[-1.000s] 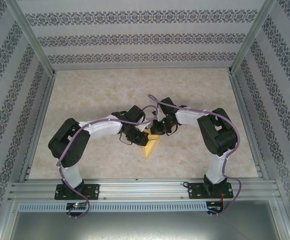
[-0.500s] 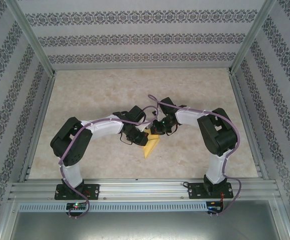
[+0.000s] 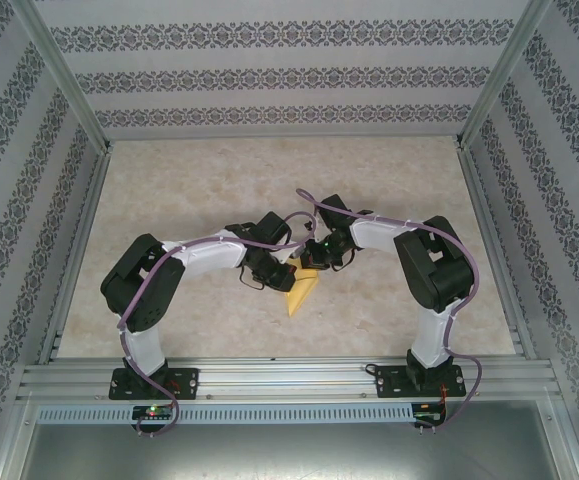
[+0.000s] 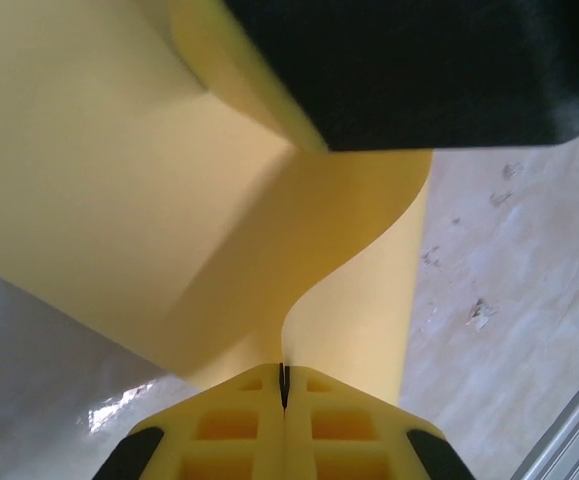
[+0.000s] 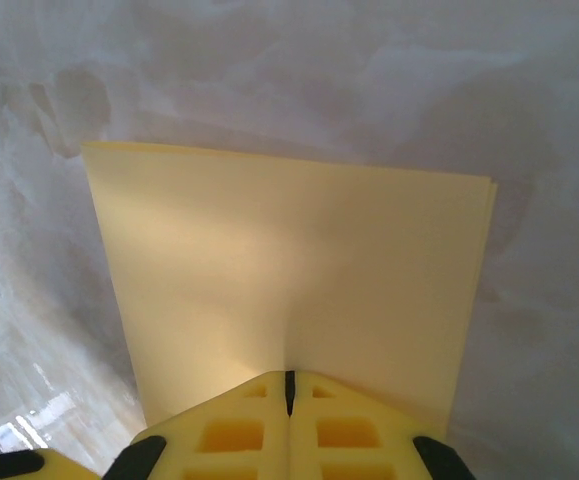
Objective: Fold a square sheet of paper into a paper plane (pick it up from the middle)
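At the marbled tabletop (image 3: 389, 180), I have both arms meeting over the folded yellow sheet of paper (image 3: 302, 292). It spreads out ahead of the right gripper (image 5: 289, 380), whose jaws are pressed together on its near edge. The left gripper (image 4: 283, 375), likewise closed, pinches a curling layer just beyond its tips.
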Robot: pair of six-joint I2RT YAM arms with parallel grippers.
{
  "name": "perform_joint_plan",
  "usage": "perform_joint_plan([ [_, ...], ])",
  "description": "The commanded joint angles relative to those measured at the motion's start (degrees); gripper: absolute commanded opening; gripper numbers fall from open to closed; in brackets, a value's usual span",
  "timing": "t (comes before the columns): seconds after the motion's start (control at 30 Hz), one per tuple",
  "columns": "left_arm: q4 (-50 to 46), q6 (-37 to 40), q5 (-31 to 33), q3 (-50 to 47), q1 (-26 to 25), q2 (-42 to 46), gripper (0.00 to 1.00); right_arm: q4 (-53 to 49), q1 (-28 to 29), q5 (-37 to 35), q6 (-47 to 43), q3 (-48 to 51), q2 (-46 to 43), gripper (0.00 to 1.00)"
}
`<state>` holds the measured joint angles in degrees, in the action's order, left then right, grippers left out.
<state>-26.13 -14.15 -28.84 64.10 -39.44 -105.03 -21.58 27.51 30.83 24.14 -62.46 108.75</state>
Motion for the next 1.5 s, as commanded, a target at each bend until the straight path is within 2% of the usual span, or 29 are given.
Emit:
perform_joint_plan([
  [0.0,0.5,-1.1,1.7,-2.3,-0.9,1.6,0.00,0.6,-0.1,-1.0,2.8,2.4,0.0,0.00],
  [0.1,1.1,-1.2,1.1,-2.4,-0.9,1.1,0.00,3.4,-0.4,0.4,5.1,3.9,-0.3,0.00],
  [0.37,3.1,-0.9,0.2,-2.2,-0.9,1.2,0.00,2.4,-0.4,-0.6,4.5,4.3,0.0,0.00],
  [0.73,0.0,-0.8,4.7,-1.6,-0.9,-0.1,0.00,1.3,-1.4,-1.1,3.2,4.3,-0.7,0.00],
  [1.07,0.1,0.0,3.2,-1.0,-0.9,-1.6,0.00,2.0,-1.6,-0.2,3.6,4.4,-1.2,0.00],
  [1.3,0.4,0.6,1.6,-1.1,-0.9,-2.6,0.00,6.3,-3.2,4.6,7.1,3.9,-5.8,0.01],
  [1.47,0.4,0.8,1.5,-1.1,-0.9,-2.1,0.00,6.0,-4.7,3.9,6.9,4.2,-9.7,0.03],
])
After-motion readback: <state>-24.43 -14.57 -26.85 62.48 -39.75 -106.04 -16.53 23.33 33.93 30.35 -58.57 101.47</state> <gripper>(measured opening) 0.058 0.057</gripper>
